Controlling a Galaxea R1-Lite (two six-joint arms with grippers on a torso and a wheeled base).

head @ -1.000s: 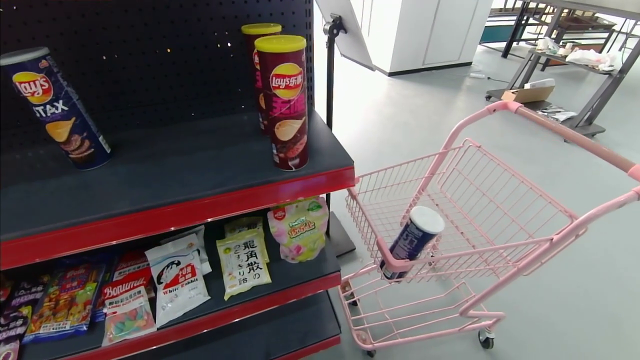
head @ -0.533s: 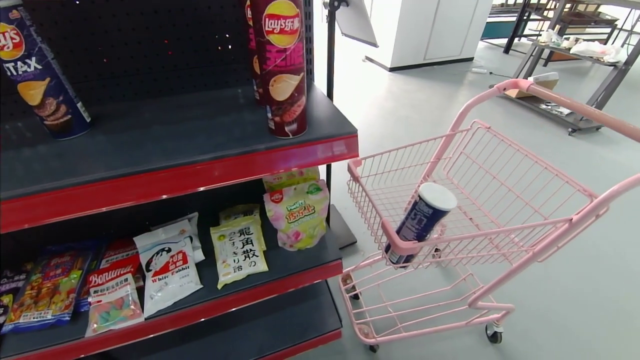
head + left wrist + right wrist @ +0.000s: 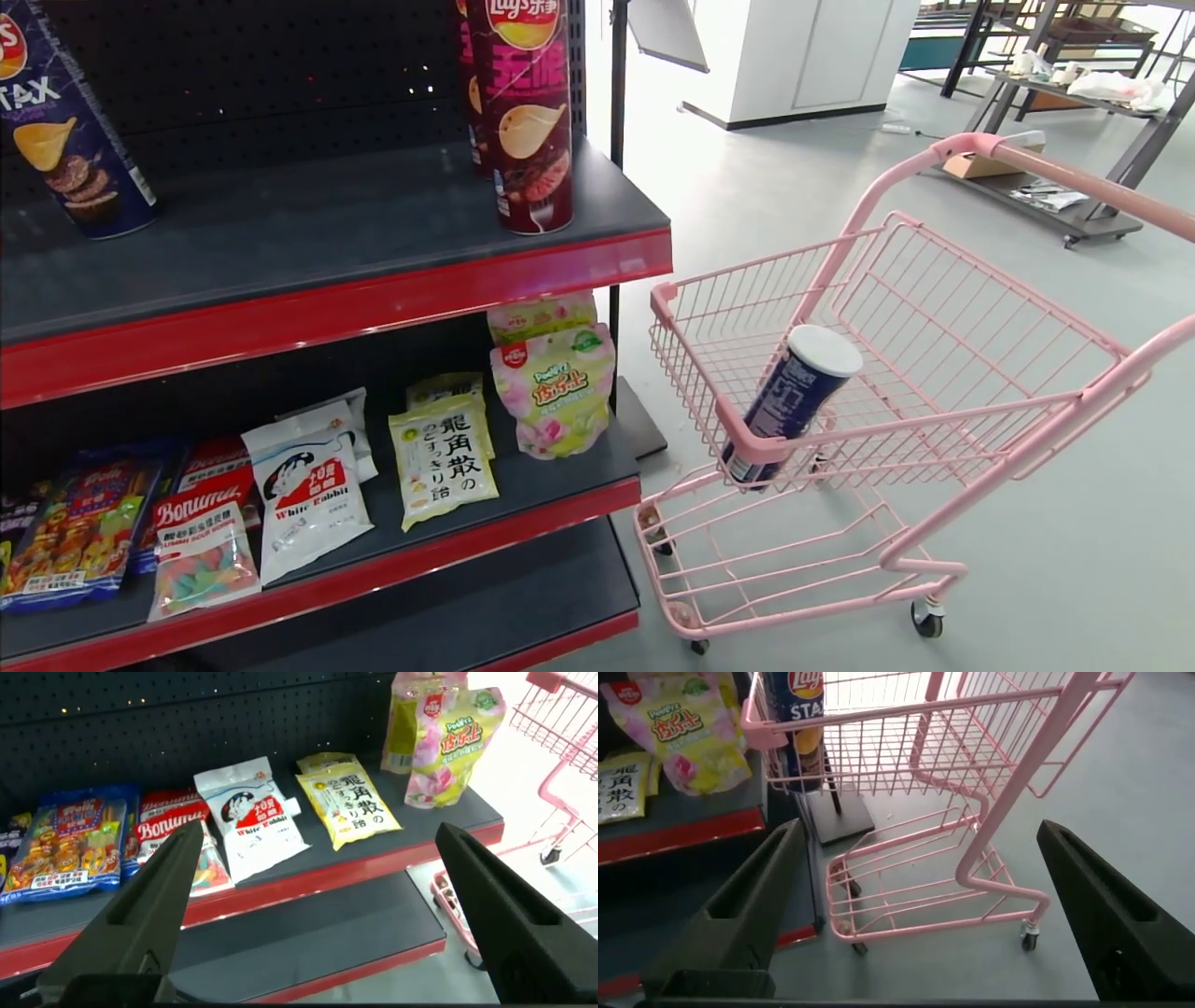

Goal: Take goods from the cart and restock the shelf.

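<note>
Task judged partly done: chip cans point(image 3: 530, 112) seen standing on top shelf point(image 3: 280, 243); one blue can point(image 3: 789, 406) left in cart point(image 3: 1074, 179), not yet gripped. Can leaned in basket corner nearest shelf, long axis tilted, white lid uppermost. Left tool point(image 3: 318, 829) and right tool point(image 3: 917, 826) spread wide, nothing held.

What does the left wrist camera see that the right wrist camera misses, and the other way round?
Left wrist view alone: the white candy bag and the red bag beside it on the shelf. Right wrist view alone: the blue chip can inside the pink cart. Both: the pink-green pouch, the yellow bag and part of the pink cart.
</note>
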